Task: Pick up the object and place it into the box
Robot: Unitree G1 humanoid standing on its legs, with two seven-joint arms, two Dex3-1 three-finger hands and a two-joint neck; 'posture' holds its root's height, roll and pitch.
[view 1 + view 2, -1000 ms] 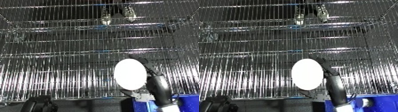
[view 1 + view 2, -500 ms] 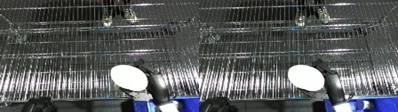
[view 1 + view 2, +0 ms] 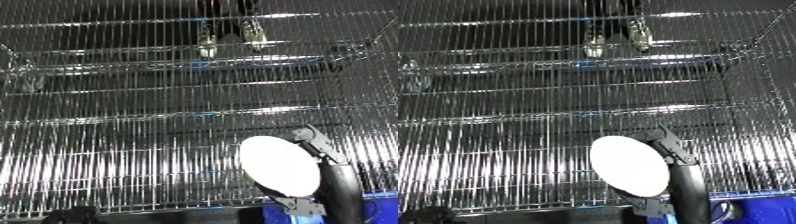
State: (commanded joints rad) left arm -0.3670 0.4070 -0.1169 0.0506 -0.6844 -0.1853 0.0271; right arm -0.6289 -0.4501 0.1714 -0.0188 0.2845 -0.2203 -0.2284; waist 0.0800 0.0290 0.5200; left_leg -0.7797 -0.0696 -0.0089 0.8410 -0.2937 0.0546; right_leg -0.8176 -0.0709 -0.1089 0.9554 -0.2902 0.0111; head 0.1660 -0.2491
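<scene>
Wire shelving filled almost the whole field in both eye views, its chrome bars running in close vertical lines with several horizontal rails crossing them. Behind the upper bars, a pair of shoes belonging to a person standing beyond the rack could be made out.

Low at the right, the right hand was seen rising from the bottom edge, black, with its fingers reaching up along the right rim of a white oval object. The object was held upright in front of the shelving, its flat pale face turned toward the camera and slightly tilted. It was clamped between the fingers at its upper right edge and the thumb at its lower edge.

At the bottom right corner, beneath the hand, part of a blue bin was visible. The object was held above the bin's edge, apart from it. Whether it touched the wire bars behind could not be told.

A dark part of the left hand was seen at the bottom left edge in both views.
</scene>
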